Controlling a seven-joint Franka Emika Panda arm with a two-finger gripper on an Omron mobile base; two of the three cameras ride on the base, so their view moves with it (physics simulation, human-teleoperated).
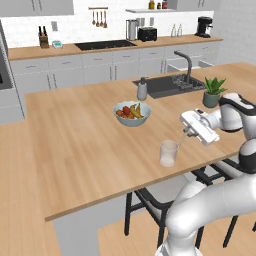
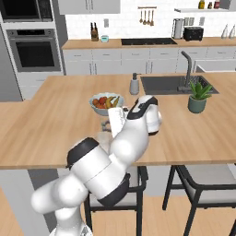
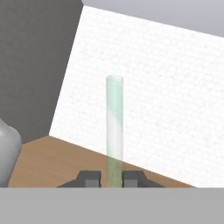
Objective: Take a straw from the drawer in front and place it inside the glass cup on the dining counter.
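The robot's arm hides part of the glass cup (image 2: 105, 134) only in the right base view.

Bright, even rendered light fills the kitchen, with no glare. Soft shadows sit beneath the bowl (image 1: 132, 113) and the cup (image 1: 168, 153). All views look slightly soft and low-resolution.
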